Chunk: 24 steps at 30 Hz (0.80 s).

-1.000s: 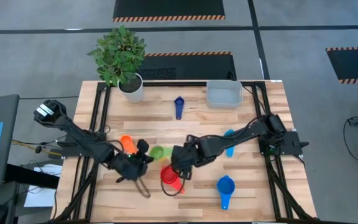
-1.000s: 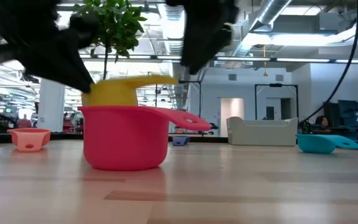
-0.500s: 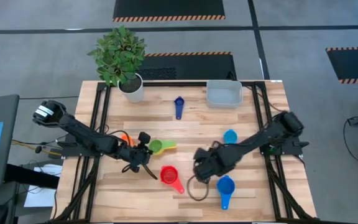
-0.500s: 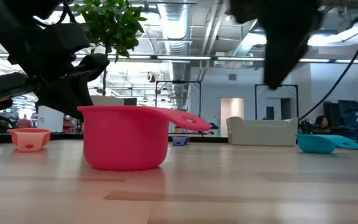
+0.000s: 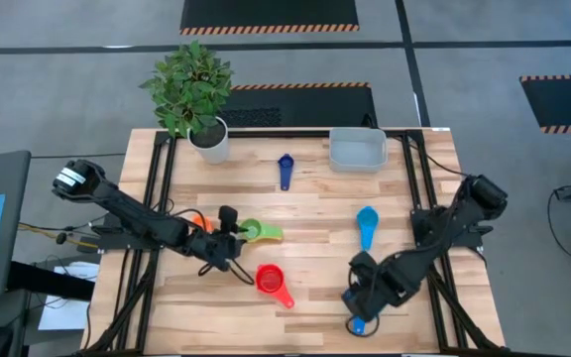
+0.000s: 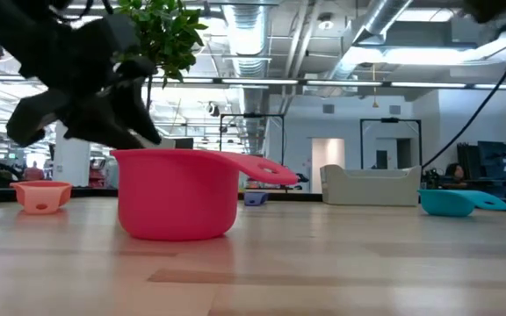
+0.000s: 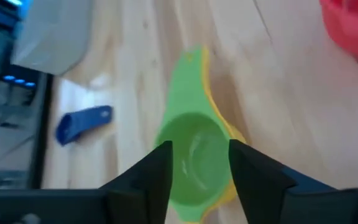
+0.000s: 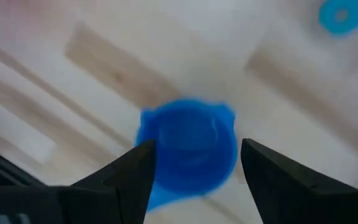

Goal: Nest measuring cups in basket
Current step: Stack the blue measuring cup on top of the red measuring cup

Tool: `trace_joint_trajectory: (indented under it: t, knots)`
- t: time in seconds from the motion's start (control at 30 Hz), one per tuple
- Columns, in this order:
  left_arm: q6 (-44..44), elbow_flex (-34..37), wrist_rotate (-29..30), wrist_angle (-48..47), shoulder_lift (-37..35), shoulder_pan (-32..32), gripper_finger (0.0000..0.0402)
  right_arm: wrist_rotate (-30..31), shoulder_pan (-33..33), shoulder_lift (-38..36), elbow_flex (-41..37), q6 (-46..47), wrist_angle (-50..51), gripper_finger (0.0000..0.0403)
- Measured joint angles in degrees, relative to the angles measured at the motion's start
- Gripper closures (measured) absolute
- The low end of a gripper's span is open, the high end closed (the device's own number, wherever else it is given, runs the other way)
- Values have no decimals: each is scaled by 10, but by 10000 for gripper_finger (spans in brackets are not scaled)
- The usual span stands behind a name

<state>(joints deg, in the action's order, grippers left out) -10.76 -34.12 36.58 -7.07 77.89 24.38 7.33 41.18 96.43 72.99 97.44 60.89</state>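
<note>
The green measuring cup (image 7: 191, 155) sits nested in the yellow cup (image 7: 221, 121) on the table's left middle (image 5: 251, 232). My left gripper (image 7: 199, 146) is open and slants down, one finger on each side of the green bowl. My right gripper (image 8: 197, 146) is open and points down above the blue cup (image 8: 188, 146) near the front right (image 5: 357, 323), clear of it. The red cup (image 5: 269, 279) stands upright near the middle. The orange (image 5: 198, 220), light blue (image 5: 367, 220) and dark blue (image 5: 285, 169) cups lie apart. The basket (image 5: 357, 149) stands at the far edge. My left gripper's fingers (image 7: 160, 168) stand close beside the green cup's bowl (image 7: 178, 163), coming at it slanting down from the table's left. I cannot tell whether they touch it. The nested pair rests on the table.
A white plant pot (image 5: 209, 139) stands at the far left corner. In the low view the red cup (image 6: 178, 197) hides the nested pair, with my left gripper (image 6: 104, 96) above and behind it. Bare wood lies between the red cup and the basket.
My right gripper has swept from beside the red cup toward the table's right and near edge, rolling, until it is over the blue cup. My left gripper has shifted slightly toward the far edge. The yellow cup, held above the red cup's rim before, has come down out of sight.
</note>
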Motion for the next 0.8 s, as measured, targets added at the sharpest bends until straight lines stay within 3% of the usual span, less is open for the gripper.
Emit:
trace_joint_trajectory:
  t: [0.6, 0.7, 0.8]
  knots:
    - [79, -23, 52, 6, 0, 88, 232, -78, -23, 79, -1, -20, 43, 145]
    - [91, -23, 54, 5, 0, 94, 232, -74, -33, 79, -1, -54, 8, 166]
    - [105, -23, 56, 3, 0, 99, 232, -78, -39, 79, 0, -66, -9, 213]
